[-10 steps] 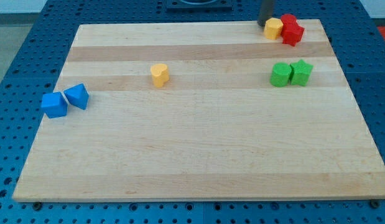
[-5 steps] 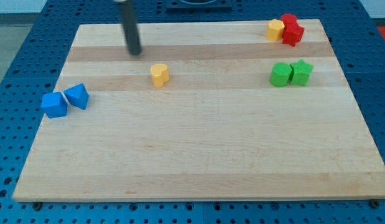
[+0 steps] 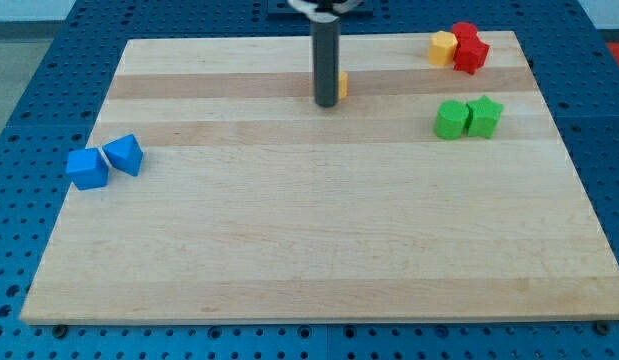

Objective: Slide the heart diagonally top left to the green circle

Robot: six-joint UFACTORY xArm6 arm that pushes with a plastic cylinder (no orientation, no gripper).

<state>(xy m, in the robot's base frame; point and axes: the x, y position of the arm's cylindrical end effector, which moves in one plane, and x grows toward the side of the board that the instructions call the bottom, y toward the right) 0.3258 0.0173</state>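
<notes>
Behind my tip (image 3: 327, 103), yellow heart (image 3: 342, 85) touching.

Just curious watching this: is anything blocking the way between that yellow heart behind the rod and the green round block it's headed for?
Nothing visible. The yellow heart peeks out right of my tip, and bare board lies between it and the green circle.

A pale wooden board (image 3: 319, 250) with lengthwise grain lies on a blue perforated table (image 3: 29, 90). Near the board's left edge, a blue cube (image 3: 87, 168) touches a blue triangular block (image 3: 123, 155). At the top right corner, a yellow block (image 3: 443, 47) touches two red blocks (image 3: 469, 48). A green star-shaped block (image 3: 484, 116) sits below them.
</notes>
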